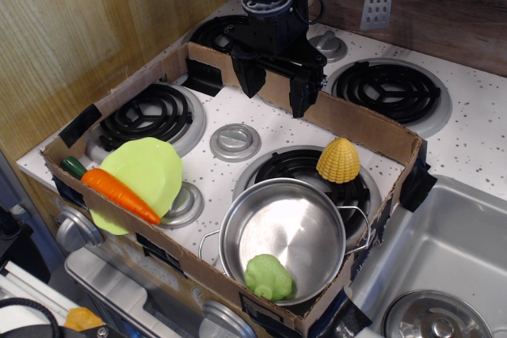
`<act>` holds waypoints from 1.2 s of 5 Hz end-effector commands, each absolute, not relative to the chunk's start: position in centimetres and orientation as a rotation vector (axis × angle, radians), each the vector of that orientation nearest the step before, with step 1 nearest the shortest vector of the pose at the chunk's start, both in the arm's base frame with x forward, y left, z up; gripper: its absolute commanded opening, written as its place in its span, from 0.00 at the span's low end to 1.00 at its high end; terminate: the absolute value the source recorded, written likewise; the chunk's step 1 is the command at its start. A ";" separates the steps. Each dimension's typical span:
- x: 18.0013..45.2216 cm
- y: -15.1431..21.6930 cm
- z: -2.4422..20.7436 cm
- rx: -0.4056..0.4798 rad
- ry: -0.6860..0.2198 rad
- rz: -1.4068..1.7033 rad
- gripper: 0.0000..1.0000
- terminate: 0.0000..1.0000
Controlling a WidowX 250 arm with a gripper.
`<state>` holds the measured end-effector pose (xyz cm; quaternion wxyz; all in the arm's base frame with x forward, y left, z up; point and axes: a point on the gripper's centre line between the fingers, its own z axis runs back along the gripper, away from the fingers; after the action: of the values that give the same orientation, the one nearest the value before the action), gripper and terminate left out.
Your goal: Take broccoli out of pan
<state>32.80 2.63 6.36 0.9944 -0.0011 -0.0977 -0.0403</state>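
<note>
The pale-green lumpy broccoli [268, 275] lies inside the shiny steel pan [310, 210], against its near rim. The pan sits on the front right burner inside a cardboard-walled area. My black gripper [273, 91] hangs at the back of the stove, above the rear cardboard wall, well away from the pan. Its two fingers are spread apart and hold nothing.
A yellow corn [338, 160] stands just behind the pan. A lime-green lettuce leaf [144, 173] with an orange carrot [120, 194] lies at the front left. A low cardboard wall [360, 121] rings the stove top. A sink [463, 247] is at the right.
</note>
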 end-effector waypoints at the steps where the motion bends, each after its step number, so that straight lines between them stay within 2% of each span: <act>1: 32.8 2.6 6.4 -0.002 -0.196 -0.081 1.00 0.00; 2: 32.7 2.6 8.2 0.061 -0.188 -0.034 1.00 0.00; 3: 32.5 2.6 10.6 0.084 -0.178 0.016 1.00 0.00; 4: 30.8 1.6 12.6 0.099 -0.193 0.113 1.00 0.00; 5: 28.6 -0.1 13.3 0.071 -0.178 0.234 1.00 0.00; 6: 25.9 -1.9 12.4 0.048 -0.156 0.337 1.00 0.00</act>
<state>25.21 -1.89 11.11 0.9830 0.0299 -0.0563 0.1723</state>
